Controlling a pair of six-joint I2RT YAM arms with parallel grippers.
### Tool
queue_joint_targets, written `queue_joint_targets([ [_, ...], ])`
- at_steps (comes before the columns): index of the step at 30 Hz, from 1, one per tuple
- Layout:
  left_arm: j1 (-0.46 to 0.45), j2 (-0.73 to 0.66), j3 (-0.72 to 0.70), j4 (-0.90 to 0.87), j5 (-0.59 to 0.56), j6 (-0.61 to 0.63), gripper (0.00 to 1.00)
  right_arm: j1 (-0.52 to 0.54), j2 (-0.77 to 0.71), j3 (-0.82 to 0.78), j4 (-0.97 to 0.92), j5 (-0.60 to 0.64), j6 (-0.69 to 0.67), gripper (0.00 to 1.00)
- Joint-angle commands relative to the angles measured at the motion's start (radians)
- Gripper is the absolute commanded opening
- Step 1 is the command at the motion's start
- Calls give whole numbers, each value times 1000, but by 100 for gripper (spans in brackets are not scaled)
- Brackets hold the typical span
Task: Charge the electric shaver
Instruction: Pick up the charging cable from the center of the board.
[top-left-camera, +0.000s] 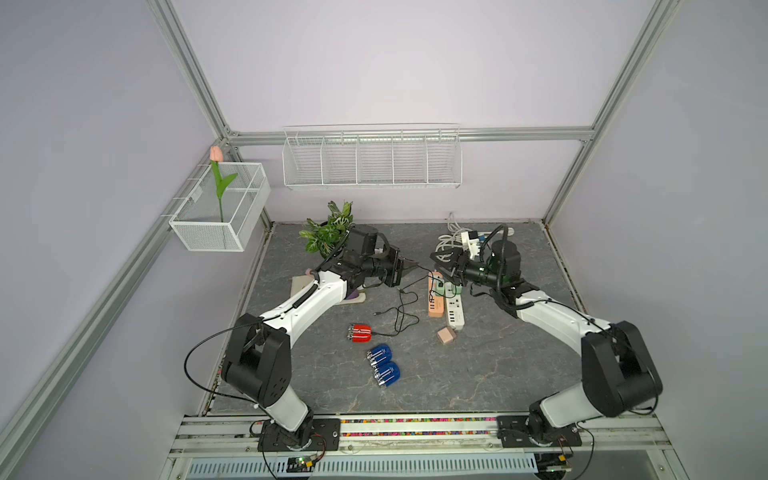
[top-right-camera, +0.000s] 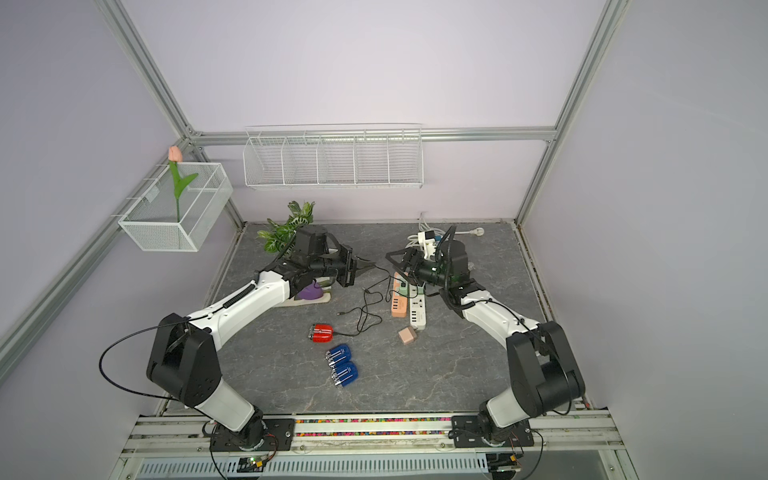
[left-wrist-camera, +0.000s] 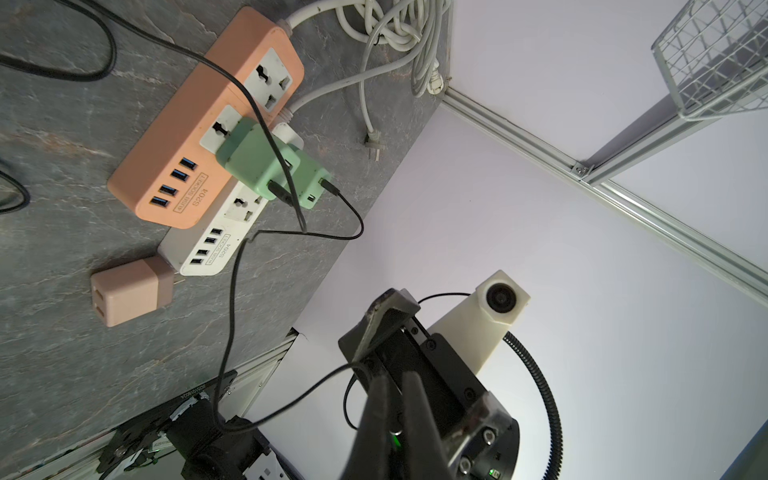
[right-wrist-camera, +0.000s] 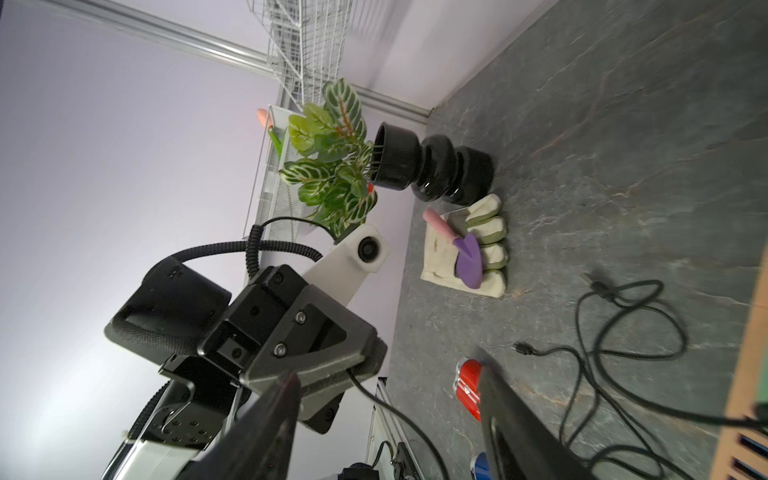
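Two left fingers (top-left-camera: 408, 266) press together on the black cable (left-wrist-camera: 231, 291); the right fingers (right-wrist-camera: 266, 428) stand spread, empty, near the orange power strip (top-left-camera: 435, 297). Its cable attached, the red shaver (top-left-camera: 360, 333) lies on the worktop (top-left-camera: 498, 374), with bare room toward the near right edge.

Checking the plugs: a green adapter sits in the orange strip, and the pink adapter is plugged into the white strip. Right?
No. The pink adapter lies unplugged on the table beside the white strip; the left wrist view shows it. The green adapter is in the orange strip.
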Motion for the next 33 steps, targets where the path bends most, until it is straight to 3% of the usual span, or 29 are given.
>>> queue_joint_targets([
  [1, -2, 22, 27, 24, 28, -37, 0, 41, 72, 17, 227, -91, 105, 68],
  [5, -3, 33, 35, 25, 28, -34, 0, 61, 98, 17, 255, -91, 132, 62],
  [15, -2, 50, 30, 26, 25, -26, 0, 67, 120, -16, 366, -91, 234, 20],
  [20, -2, 55, 41, 13, 26, -12, 0, 62, 114, -18, 356, -83, 238, 8],
  [24, -1, 53, 64, -63, 15, 42, 2, 54, 100, -18, 351, -84, 245, 7],
  [29, 19, 36, 66, -146, -34, 127, 29, 49, 89, -18, 360, -110, 287, 7],
  [33, 32, 33, 68, -154, -75, 189, 33, 49, 82, -53, 380, -105, 335, 7],
])
